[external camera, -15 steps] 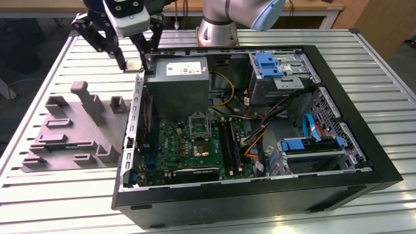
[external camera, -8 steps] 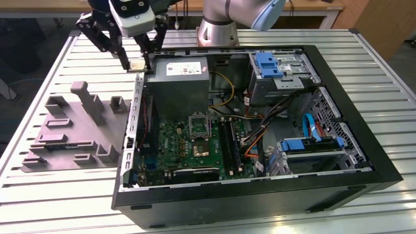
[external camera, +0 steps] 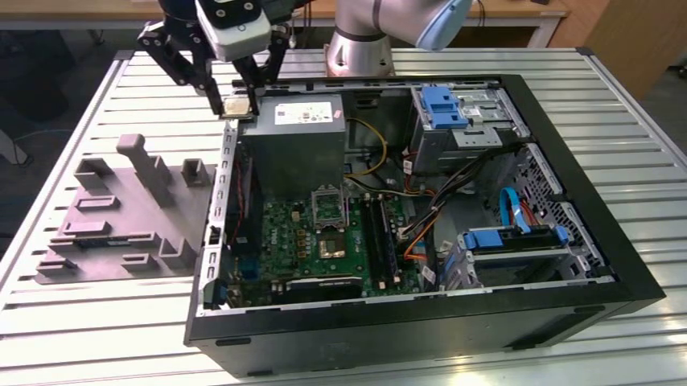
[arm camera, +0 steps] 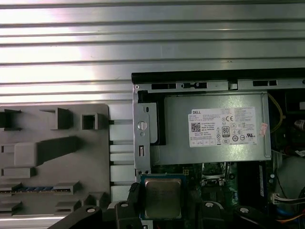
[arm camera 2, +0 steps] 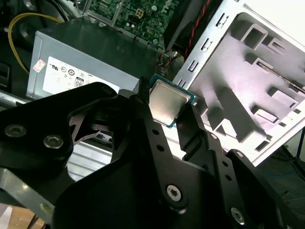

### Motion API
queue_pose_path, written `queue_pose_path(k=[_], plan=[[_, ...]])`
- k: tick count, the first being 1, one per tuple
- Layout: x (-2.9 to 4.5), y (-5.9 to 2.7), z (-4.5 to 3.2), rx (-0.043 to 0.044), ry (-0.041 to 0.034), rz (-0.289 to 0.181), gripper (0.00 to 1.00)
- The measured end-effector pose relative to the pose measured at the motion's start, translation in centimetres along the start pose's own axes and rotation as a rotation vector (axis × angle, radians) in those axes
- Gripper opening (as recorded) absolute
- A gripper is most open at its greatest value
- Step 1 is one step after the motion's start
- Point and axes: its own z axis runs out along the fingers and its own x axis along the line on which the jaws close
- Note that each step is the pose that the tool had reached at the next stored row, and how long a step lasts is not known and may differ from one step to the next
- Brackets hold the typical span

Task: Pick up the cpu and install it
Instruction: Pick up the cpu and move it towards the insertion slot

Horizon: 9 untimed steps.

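My gripper (external camera: 235,103) is shut on the cpu (external camera: 236,107), a small square chip with a pale metal top. It hangs in the air over the open case's far corner on the exterior view's left, beside the grey power supply box (external camera: 292,133). In both wrist views the cpu (arm camera 2: 167,106) (arm camera: 163,198) sits flat between the black fingers (arm camera 2: 143,98), one at each side. The green motherboard (external camera: 322,233) lies deeper in the case, with the silver socket frame (external camera: 325,201) near its middle.
The black computer case (external camera: 558,121) lies open on a slatted metal table (external camera: 644,201). A grey moulded fixture (external camera: 118,213) (arm camera: 52,157) sits outside the case at the exterior view's left. Drive cages with blue clips (external camera: 442,106) and cables crowd the case's right half.
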Motion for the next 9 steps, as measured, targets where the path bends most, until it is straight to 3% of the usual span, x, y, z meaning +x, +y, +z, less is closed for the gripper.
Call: queue_pose_path(k=[9], plan=[[-0.37,0.02,0.0,-0.0001,0.0,0.0,0.47]])
